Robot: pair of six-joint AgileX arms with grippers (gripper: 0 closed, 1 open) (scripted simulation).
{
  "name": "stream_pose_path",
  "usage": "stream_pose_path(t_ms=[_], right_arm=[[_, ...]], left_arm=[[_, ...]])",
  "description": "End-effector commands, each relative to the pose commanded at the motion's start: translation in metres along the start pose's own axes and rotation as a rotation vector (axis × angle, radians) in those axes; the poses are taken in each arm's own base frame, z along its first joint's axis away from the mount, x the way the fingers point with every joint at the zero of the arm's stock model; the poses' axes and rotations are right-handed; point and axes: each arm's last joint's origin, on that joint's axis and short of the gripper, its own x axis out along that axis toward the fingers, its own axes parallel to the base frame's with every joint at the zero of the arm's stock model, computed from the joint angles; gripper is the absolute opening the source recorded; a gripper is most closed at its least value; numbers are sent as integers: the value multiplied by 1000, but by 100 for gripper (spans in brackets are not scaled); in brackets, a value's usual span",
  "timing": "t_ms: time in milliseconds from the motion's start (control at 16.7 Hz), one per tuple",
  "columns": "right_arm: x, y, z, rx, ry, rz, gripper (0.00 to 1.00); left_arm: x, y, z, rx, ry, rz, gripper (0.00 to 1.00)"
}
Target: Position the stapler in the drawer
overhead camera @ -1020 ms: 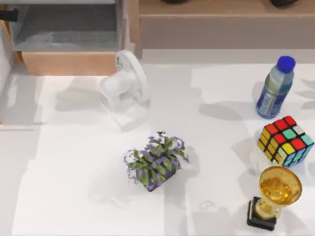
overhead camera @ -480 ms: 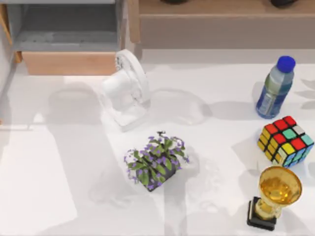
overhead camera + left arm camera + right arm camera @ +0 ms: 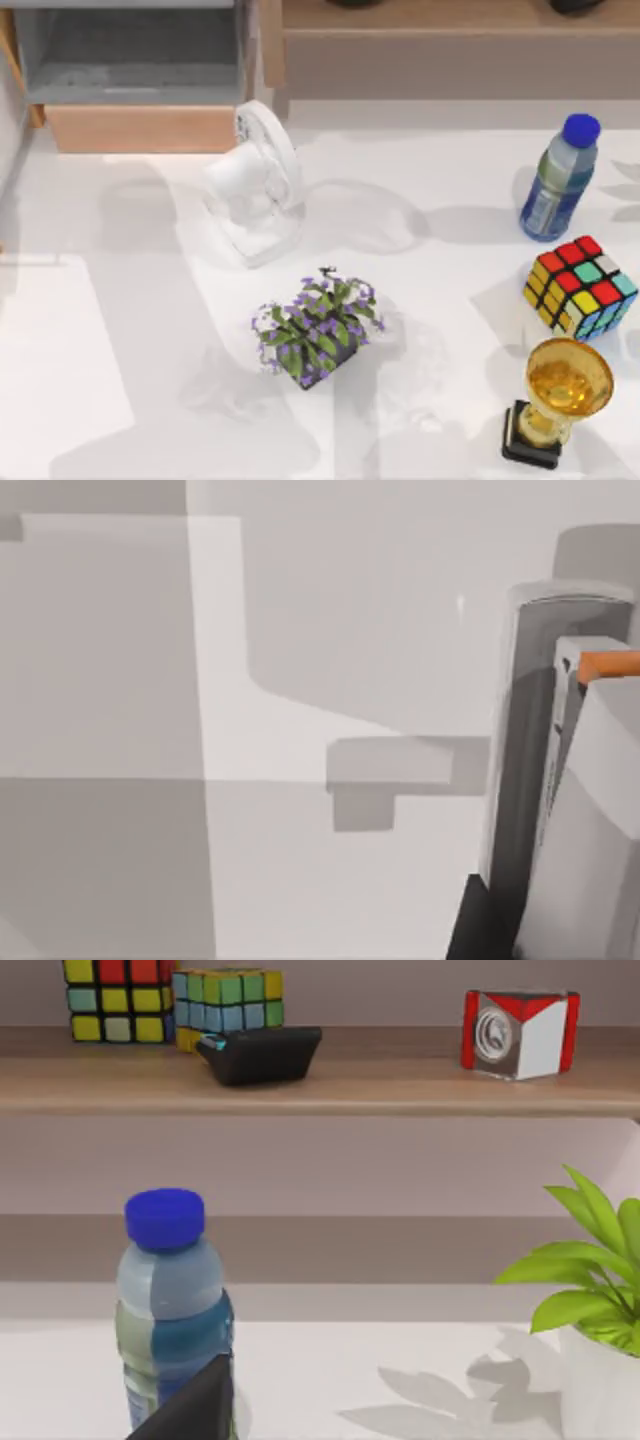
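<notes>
The drawer [image 3: 140,85] stands open at far left — no stapler visible inside; whether either end effector is open or closed, I cannot tell.

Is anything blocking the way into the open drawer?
Partly. The white fan stands on the table close by the right end of the drawer, at its wooden front. Nothing visible stands before the rest of that front.
</notes>
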Motion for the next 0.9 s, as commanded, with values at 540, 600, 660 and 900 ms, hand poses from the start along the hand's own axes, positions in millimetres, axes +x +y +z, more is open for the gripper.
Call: stream_pose_path(t_ms=[540, 600, 660, 900], right_arm=[[0, 0, 0, 0, 0, 0, 100], [0, 0, 0, 0, 0, 0, 100], [0, 0, 0, 0, 0, 0, 100], [0, 0, 0, 0, 0, 0, 100]], left_arm=[[8, -1, 0, 1, -2, 0, 0], [8, -1, 0, 1, -2, 0, 0], [8, -1, 0, 1, -2, 0, 0], [8, -1, 0, 1, -2, 0, 23]])
